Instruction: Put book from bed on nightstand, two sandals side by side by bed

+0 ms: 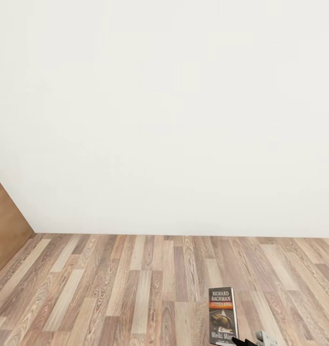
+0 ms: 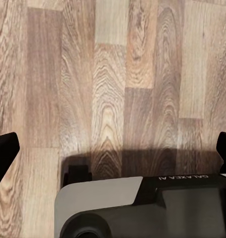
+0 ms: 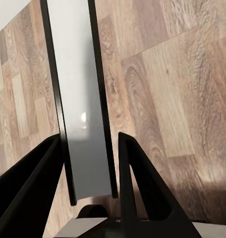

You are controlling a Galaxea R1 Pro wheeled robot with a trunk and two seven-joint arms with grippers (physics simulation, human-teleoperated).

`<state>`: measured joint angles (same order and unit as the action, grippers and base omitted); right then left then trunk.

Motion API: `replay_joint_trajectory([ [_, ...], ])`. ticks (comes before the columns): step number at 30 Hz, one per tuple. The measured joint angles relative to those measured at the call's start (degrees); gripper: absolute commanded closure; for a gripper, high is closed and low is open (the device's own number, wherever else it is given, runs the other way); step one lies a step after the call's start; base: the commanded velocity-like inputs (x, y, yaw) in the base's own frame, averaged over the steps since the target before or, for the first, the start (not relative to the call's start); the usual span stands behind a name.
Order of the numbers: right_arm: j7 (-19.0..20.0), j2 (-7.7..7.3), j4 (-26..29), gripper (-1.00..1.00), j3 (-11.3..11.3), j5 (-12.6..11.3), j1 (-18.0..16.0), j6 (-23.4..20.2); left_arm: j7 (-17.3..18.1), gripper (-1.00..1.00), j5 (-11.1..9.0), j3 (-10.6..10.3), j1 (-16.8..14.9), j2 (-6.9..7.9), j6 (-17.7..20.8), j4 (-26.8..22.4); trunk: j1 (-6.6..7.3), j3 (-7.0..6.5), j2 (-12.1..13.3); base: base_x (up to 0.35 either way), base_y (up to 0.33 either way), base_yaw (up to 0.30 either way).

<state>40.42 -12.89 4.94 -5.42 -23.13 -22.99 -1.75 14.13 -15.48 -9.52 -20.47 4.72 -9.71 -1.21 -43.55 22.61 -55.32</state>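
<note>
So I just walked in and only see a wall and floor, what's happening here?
The robot is carrying the book in its right claw, the two fingers closed on the book's edge. It holds the book upright above the wood-plank floor, facing a plain white wall. The left claw is open over the floor, holding nothing.

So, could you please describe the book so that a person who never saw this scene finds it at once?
Look along the wood-plank floor below the white wall, to the lower right of the head view. There the book stands upright, clamped in the right gripper. It is a thick hardback with an orange band under "RICHARD BACHMAN".
</note>
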Motion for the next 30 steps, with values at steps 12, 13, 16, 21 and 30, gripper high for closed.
replay_joint_trajectory([
  [12,0.0,0.05,0.0,1.0,0.1,0.1,0.0,0.0,0.0,-1.0,0.0,0.0,0.0,-0.08,-0.6,0.0,0.0,-1.04,0.0,0.0,0.0,-0.101],
  [13,0.0,0.05,0.0,1.0,0.1,0.1,0.0,0.0,0.0,-1.0,0.0,0.0,0.0,-0.08,-0.7,0.0,0.0,-1.13,0.0,0.0,0.0,-0.153],
  [16,0.1,0.05,0.0,1.0,0.1,0.1,0.0,0.0,0.0,-1.0,0.0,0.0,0.0,-0.07,-0.7,0.0,0.0,-1.4,0.0,0.0,0.0,-0.174],
  [21,0.3,0.04,0.0,1.0,0.0,0.1,0.0,0.0,0.0,-1.0,0.0,0.0,0.0,-0.08,-0.7,0.0,0.0,-1.8,0.0,0.0,0.0,-0.148],
  [30,0.3,0.06,0.0,1.0,0.1,0.2,0.0,0.0,0.0,-1.0,0.0,0.0,0.0,-0.08,-0.7,0.0,0.0,-2.62,0.0,0.0,0.0,-0.016],
])
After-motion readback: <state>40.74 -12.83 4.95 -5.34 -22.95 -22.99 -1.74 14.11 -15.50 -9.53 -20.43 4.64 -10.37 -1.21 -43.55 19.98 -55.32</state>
